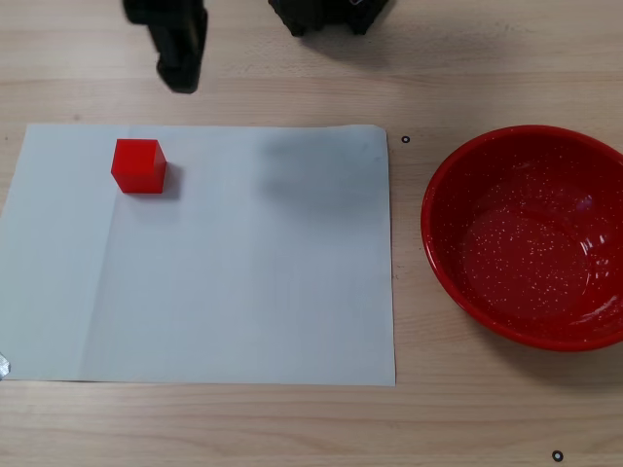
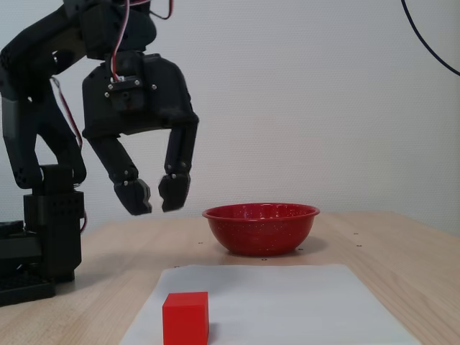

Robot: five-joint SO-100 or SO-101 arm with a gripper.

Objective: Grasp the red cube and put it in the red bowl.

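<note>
The red cube point(image 1: 138, 166) sits on the white paper sheet point(image 1: 243, 263) near its upper left corner; it also shows in a fixed view from the side, low at the front point(image 2: 185, 317). The red bowl point(image 1: 487, 302) with white speckles stands on the wood at the right, empty; its wall shows in the side view point(image 2: 260, 233). My black gripper point(image 2: 156, 195) hangs in the air, jaws a little apart and empty, well above the table. In a fixed view from above its fingers point(image 1: 178, 49) show at the top edge, above the cube.
The arm's black base point(image 2: 43, 244) stands at the left in the side view and shows at the top edge from above point(image 1: 326, 15). Small black marks point(image 1: 405, 140) dot the wooden table point(image 1: 311, 428). A shadow lies on the paper's upper right.
</note>
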